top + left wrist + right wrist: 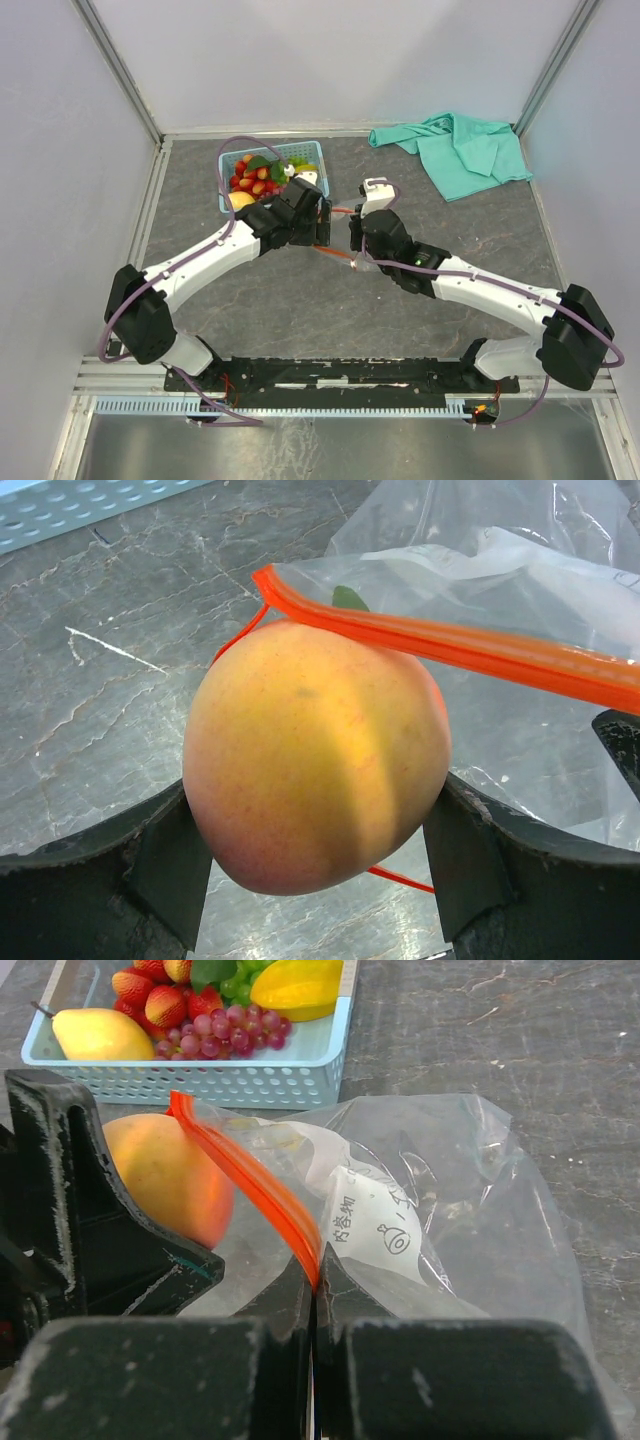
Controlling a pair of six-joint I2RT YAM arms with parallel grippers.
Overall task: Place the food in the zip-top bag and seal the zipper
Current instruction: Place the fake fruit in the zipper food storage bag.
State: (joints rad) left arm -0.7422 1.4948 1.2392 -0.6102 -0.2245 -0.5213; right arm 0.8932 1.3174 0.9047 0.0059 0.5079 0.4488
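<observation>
My left gripper (318, 865) is shut on the orange-pink peach (315, 755) and holds it at the mouth of the clear zip-top bag (520, 590). The peach also shows in the right wrist view (165, 1175). My right gripper (316, 1285) is shut on the red-orange zipper (255, 1185), holding the upper lip of the bag (440, 1220) up. The zipper (470, 650) runs just above the peach. In the top view both grippers, left (322, 228) and right (354, 232), meet mid-table. The rest of the food, strawberries (160, 995), grapes (225, 1032) and yellow fruits (100, 1035), lies in the basket.
The light blue lattice basket (308, 150) stands just behind the left gripper. A teal cloth (460, 150) lies at the back right. Grey walls close in the table on three sides.
</observation>
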